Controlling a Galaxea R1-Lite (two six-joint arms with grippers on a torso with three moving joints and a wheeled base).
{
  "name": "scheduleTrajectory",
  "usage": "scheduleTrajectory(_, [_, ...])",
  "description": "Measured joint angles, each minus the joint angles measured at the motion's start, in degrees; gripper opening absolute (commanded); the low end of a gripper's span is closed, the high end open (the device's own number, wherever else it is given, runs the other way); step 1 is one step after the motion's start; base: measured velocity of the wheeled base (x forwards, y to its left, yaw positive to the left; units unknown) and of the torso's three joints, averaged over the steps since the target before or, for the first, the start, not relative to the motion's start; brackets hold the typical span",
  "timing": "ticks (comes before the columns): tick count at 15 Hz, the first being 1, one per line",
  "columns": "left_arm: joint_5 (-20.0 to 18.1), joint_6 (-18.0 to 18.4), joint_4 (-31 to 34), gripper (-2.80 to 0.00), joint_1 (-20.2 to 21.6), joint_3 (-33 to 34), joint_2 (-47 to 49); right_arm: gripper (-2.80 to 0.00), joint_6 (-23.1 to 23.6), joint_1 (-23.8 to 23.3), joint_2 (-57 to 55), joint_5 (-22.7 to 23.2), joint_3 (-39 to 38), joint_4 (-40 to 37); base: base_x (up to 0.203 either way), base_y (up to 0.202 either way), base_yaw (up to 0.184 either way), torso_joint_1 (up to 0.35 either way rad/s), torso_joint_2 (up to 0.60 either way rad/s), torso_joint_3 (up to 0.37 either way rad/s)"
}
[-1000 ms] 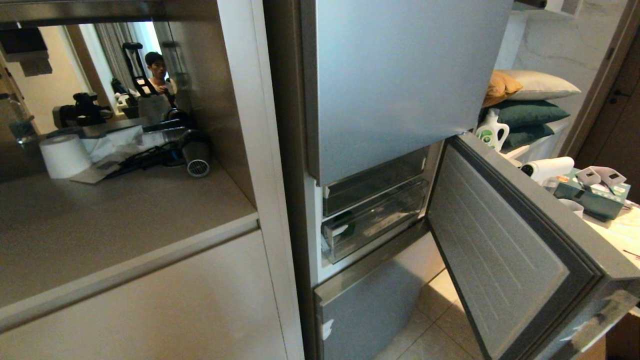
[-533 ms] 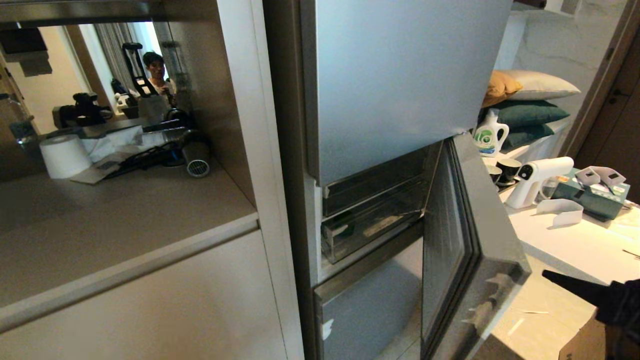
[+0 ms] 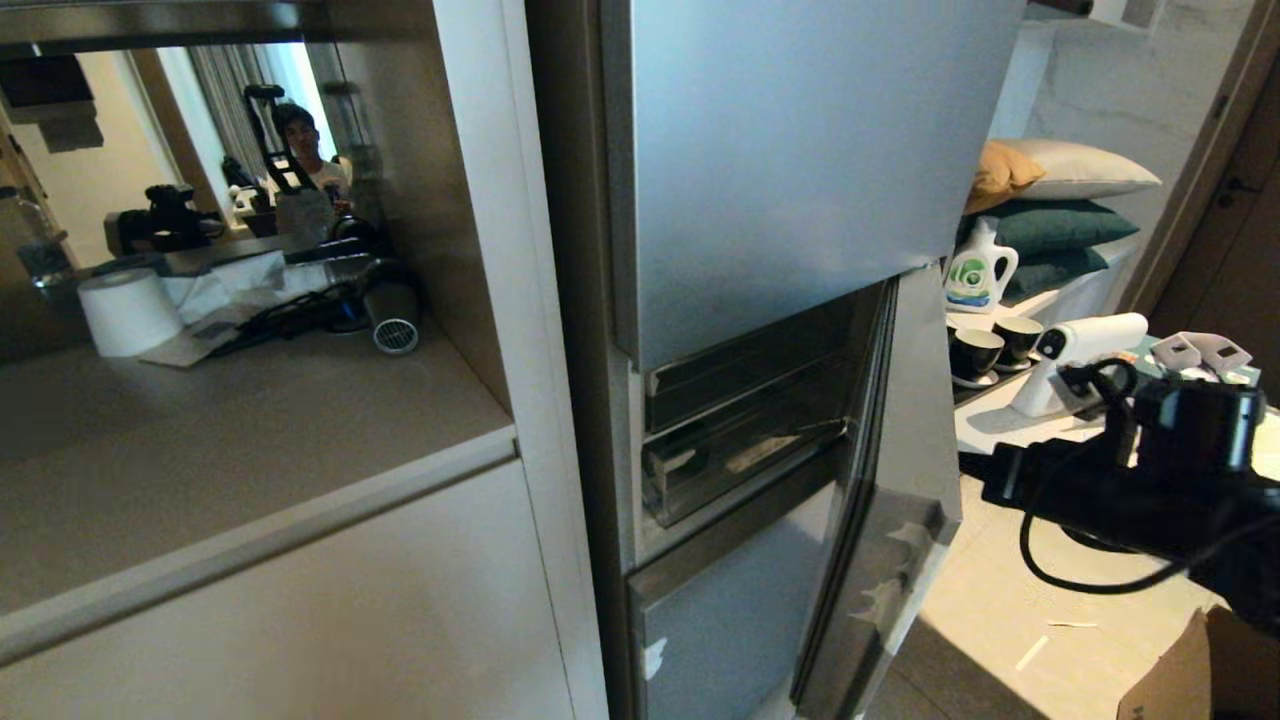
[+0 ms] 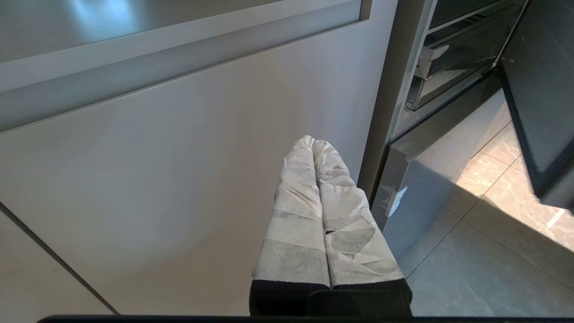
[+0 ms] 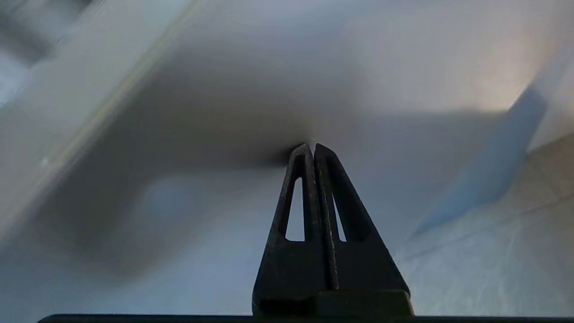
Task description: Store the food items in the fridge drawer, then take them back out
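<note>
Best shoved flush with clenched black right gripper flat against the silver-grey fridge door, steadily, taped left gripper likewise clenched.

The head view looks down and forward at the fridge and the beige cabinet beside it. The left wrist view faces that cabinet from low down, sharing the fridge's clear drawers. The right wrist view sits close against a blurred grey panel.

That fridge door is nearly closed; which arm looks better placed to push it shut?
The right. Its gripper is shut, tips against the fridge door's outer face. The left gripper, also shut, hangs low before the beige cabinet front, away from the door.
</note>
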State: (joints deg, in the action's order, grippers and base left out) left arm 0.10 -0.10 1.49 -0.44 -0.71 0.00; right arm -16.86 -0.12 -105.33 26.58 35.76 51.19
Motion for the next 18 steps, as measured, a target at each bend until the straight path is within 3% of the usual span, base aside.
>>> scheduleTrajectory(4, [0.0, 0.0, 0.0, -2.80, 0.0, 0.0, 0.0, -2.80, -0.2, 7.7, -13.6, -6.7, 16.7, 0.2, 0.000, 0.000, 0.000, 0.000, 0.00, 0.000])
scheduleTrajectory(7, [0.0, 0.0, 0.0, -2.80, 0.0, 0.0, 0.0, -2.80, -0.3, 13.1, -18.3, -10.7, 21.3, 0.2, 0.000, 0.000, 0.000, 0.000, 0.00, 0.000])
scheduleTrajectory(10, [0.0, 0.0, 0.0, -2.80, 0.0, 0.0, 0.0, -2.80, -0.3, 14.3, -15.4, -12.6, 15.7, 2.6, 0.000, 0.000, 0.000, 0.000, 0.00, 0.000])
scheduleTrajectory(13, [0.0, 0.0, 0.0, -2.80, 0.0, 0.0, 0.0, -2.80, 0.0, 14.6, -8.4, -13.5, 4.2, 9.1, 0.000, 0.000, 0.000, 0.000, 0.00, 0.000])
scheduleTrajectory(18, [0.0, 0.0, 0.0, -2.80, 0.0, 0.0, 0.0, -2.80, 2.2, 14.5, 14.2, -15.9, -17.0, 12.0, 0.000, 0.000, 0.000, 0.000, 0.00, 0.000])
